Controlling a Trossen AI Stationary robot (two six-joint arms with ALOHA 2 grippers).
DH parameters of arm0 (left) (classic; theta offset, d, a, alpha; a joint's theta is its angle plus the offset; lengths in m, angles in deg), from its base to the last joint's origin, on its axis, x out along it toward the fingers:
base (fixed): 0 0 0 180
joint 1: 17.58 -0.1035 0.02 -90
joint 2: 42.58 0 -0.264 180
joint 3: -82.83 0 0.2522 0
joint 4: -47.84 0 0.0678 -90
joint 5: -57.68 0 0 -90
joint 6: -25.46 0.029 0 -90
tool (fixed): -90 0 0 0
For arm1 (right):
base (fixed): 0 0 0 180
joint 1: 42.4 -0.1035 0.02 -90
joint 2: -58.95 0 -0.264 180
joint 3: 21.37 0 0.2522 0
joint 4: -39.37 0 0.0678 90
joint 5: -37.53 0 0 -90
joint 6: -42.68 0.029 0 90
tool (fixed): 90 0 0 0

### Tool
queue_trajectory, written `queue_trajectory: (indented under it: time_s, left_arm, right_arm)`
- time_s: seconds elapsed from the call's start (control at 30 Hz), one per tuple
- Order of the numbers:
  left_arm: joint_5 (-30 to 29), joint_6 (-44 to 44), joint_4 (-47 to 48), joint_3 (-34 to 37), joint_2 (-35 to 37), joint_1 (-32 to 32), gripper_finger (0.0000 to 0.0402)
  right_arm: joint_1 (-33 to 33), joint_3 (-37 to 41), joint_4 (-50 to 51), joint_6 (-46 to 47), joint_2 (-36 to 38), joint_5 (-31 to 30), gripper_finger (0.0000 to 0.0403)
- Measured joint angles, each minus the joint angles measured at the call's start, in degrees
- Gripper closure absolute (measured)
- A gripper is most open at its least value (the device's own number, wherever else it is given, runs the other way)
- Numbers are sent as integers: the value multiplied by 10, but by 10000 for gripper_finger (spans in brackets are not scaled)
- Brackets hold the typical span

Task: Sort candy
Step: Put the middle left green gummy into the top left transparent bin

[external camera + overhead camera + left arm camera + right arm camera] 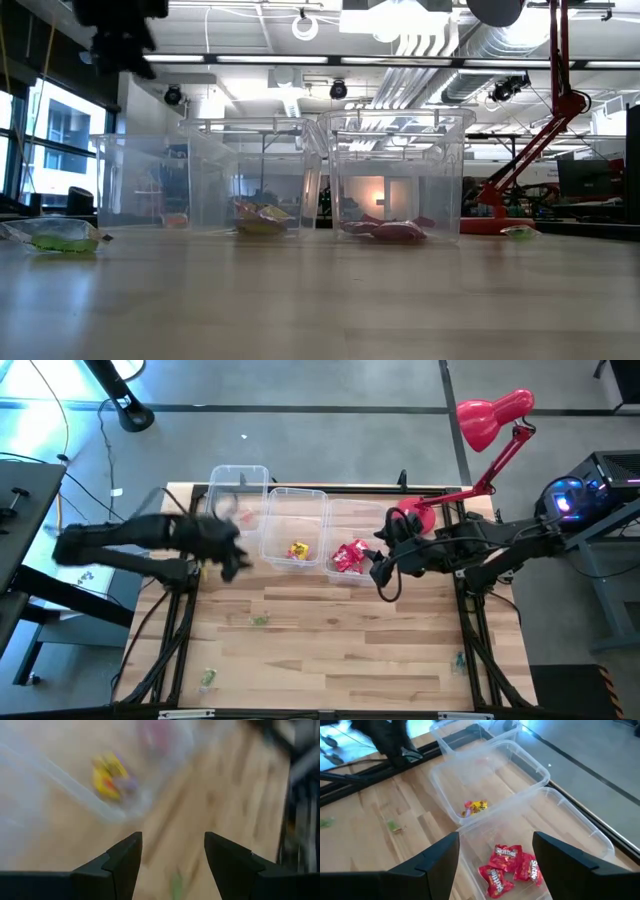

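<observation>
My left arm reaches in from the left side, stretched high over the surface (350,650), with my left gripper (232,565) at the near left corner of the middle bin (285,510). Its fingers (122,862) are spread, with nothing between them. My right arm comes in from the right, elbow bent, and my right gripper (381,578) hangs just beside the near right corner of the right bin (365,510), fingers (440,860) also spread and empty.

The red packets (507,865) lie heaped in the right bin, their long sides at differing angles. The yellow packet (298,550) sits crumpled in the middle bin. A green piece (259,621) lies loose on the surface near its middle, another green piece (207,678) lies near the front left edge, and a pale piece (459,658) lies by the right edge.
</observation>
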Motion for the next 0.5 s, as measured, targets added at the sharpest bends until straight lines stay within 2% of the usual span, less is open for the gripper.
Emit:
queue_trajectory:
  time_s: [0.1,0.27,0.37,0.5]
  left_arm:
    - [-21,-36,-37,56,-18,125,195]
    - [-48,-50,-183,145,-105,284,195]
    - [-81,-44,-209,160,-172,332,195]
    - [-109,-43,-225,160,-246,355,195]
  right_arm:
    - [1,0,0,0,-15,1,156]
    - [1,0,2,1,-39,7,156]
    - [1,0,3,1,-42,11,156]
    - [1,0,5,5,-40,11,156]
